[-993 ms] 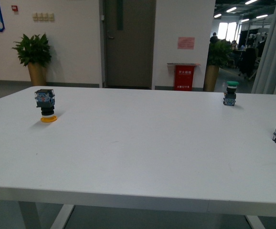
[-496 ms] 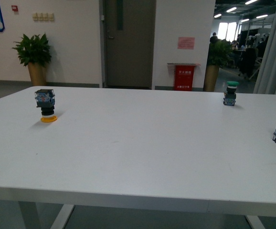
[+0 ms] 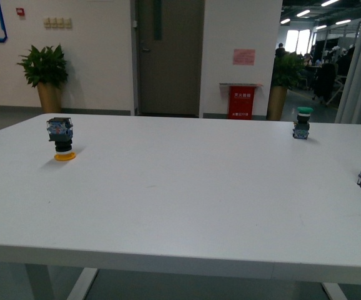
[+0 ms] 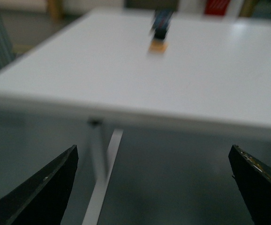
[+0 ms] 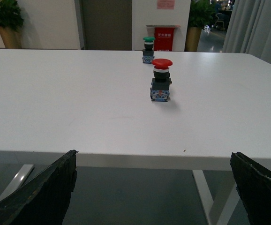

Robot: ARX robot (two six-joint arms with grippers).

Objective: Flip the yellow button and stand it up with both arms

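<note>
1. The yellow button (image 3: 61, 139), a small push-switch with a mushroom cap, black collar and blue-grey contact block, stands upside down on its cap near the far left corner of the white rectangular table (image 3: 180, 206). We judge that this inversion is why a flip is needed.
2. Our left gripper (image 4: 153, 187) hangs off the table's near edge, spread wide and empty. The button lies blurred ahead of it, well apart.
3. Our right gripper (image 5: 153, 187) is equally wide and empty. It faces the red-capped switch (image 5: 161, 79) and the green-capped switch (image 5: 148, 49) beyond, both upright on their blocks.
4. We read the wide spread as readiness to approach; nothing is gripped yet.
5. A red stand (image 3: 240, 101) beside the door bears pale characters, and a pink wall notice (image 3: 243, 56) hangs above it. Both are too small for us to read.
</note>
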